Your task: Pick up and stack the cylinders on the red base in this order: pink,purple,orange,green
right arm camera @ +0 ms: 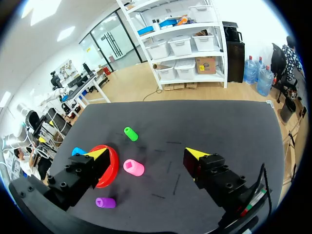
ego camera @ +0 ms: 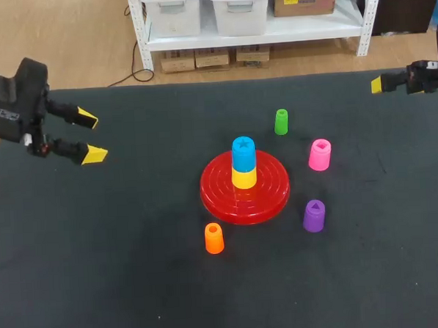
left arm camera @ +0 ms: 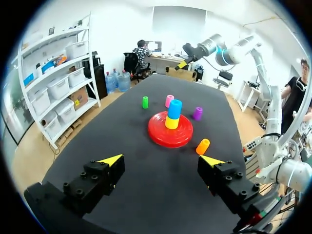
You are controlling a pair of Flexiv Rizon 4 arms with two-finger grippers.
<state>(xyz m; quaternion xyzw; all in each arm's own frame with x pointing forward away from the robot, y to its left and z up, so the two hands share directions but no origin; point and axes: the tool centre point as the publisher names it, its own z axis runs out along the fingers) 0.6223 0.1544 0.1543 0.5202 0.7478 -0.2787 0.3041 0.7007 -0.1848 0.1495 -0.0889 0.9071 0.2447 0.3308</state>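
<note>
The red base (ego camera: 273, 193) lies mid-table with a yellow cylinder (ego camera: 243, 179) and a blue one (ego camera: 243, 153) stacked on it. Around it stand the green (ego camera: 281, 122), pink (ego camera: 319, 155), purple (ego camera: 313, 215) and orange (ego camera: 214, 238) cylinders. My left gripper (ego camera: 90, 135) hovers open over the far left of the table. My right gripper (ego camera: 380, 84) is open at the far right edge. In the left wrist view the base (left arm camera: 183, 139) and orange cylinder (left arm camera: 203, 146) lie well ahead of the open gripper (left arm camera: 162, 161). The pink cylinder (right arm camera: 133, 167) sits ahead of the open right gripper (right arm camera: 146, 154), with nothing held.
The table is a dark mat (ego camera: 122, 272) with wide free room at front and left. My right arm (left arm camera: 214, 48) shows high beyond the stack in the left wrist view. Green (right arm camera: 130, 133) and purple (right arm camera: 105, 202) cylinders flank the pink one in the right wrist view.
</note>
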